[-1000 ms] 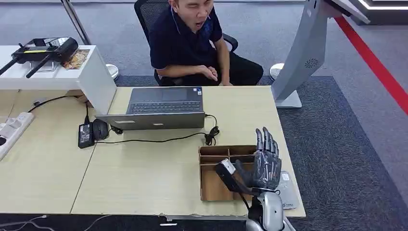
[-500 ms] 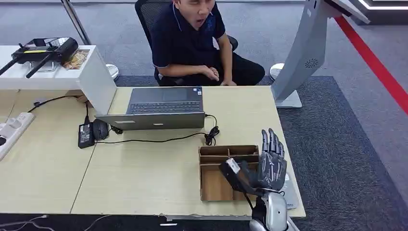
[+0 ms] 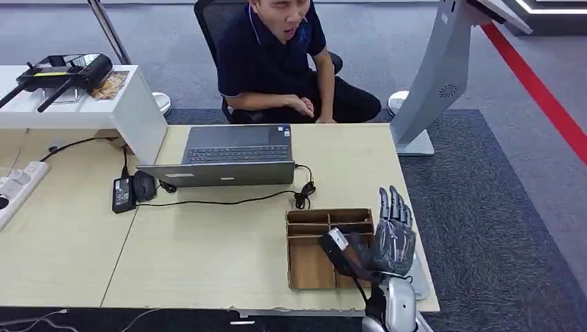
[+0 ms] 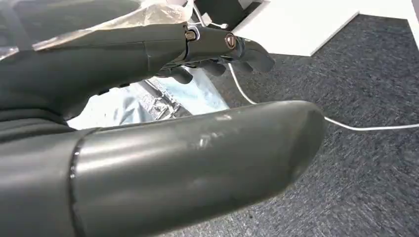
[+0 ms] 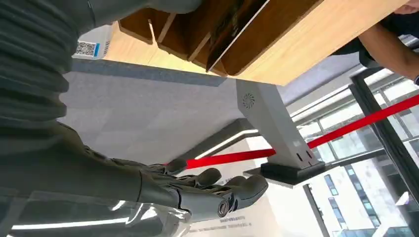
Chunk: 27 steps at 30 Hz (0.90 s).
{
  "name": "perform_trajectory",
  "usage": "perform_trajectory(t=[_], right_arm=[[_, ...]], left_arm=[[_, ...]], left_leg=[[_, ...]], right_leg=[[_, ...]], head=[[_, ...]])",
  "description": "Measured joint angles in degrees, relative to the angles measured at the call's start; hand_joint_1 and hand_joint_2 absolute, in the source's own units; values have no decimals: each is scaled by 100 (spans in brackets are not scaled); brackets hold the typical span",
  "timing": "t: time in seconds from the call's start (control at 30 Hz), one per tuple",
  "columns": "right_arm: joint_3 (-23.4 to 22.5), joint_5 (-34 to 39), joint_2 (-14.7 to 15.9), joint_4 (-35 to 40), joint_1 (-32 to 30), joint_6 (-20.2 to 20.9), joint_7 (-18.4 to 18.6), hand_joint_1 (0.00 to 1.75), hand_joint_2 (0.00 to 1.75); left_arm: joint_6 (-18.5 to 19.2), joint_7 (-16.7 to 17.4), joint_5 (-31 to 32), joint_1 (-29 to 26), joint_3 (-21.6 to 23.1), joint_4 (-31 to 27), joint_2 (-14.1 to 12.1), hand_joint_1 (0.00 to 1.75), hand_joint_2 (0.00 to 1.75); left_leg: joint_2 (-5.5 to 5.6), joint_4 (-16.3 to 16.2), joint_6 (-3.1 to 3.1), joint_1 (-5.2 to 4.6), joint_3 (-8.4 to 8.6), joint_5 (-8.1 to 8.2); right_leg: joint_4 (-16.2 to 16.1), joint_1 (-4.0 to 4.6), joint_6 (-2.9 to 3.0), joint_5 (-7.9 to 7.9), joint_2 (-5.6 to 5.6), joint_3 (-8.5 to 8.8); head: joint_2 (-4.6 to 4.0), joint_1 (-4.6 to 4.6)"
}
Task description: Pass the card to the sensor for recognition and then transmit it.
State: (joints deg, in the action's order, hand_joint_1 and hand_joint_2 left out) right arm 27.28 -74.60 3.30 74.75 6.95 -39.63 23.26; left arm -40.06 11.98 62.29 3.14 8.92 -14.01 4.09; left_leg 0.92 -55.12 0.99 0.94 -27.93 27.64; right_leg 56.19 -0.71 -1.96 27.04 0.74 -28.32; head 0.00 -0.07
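A brown cardboard tray with several compartments sits near the table's front right corner. My right hand hovers over its right side, fingers straight and spread, thumb out to the left, holding nothing. In the right wrist view, a dark thin card stands on edge between the tray's dividers. A flat grey pad with a QR label lies at the table's right edge, partly hidden by the hand; its label is seen close up. My left hand hangs over grey carpet, holding nothing.
A person sits at the far side behind an open laptop. A black cable lies coiled just beyond the tray. A mouse and power brick are at the left. A grey kiosk stand rises off the table's far right corner.
My right hand has drifted a little to the right and toward the table's near edge, still spread. The person has shifted slightly in the chair.
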Motion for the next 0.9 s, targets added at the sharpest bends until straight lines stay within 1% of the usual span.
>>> perform_trajectory(t=[0.9], right_arm=[[0,0,-18,109,-7,0,-181,0,175]], left_arm=[[0,-7,-7,0,0,0,0,0,0]], left_leg=[[0,0,0,0,0,0]], right_leg=[[0,0,0,0,0,0]], head=[[0,0]])
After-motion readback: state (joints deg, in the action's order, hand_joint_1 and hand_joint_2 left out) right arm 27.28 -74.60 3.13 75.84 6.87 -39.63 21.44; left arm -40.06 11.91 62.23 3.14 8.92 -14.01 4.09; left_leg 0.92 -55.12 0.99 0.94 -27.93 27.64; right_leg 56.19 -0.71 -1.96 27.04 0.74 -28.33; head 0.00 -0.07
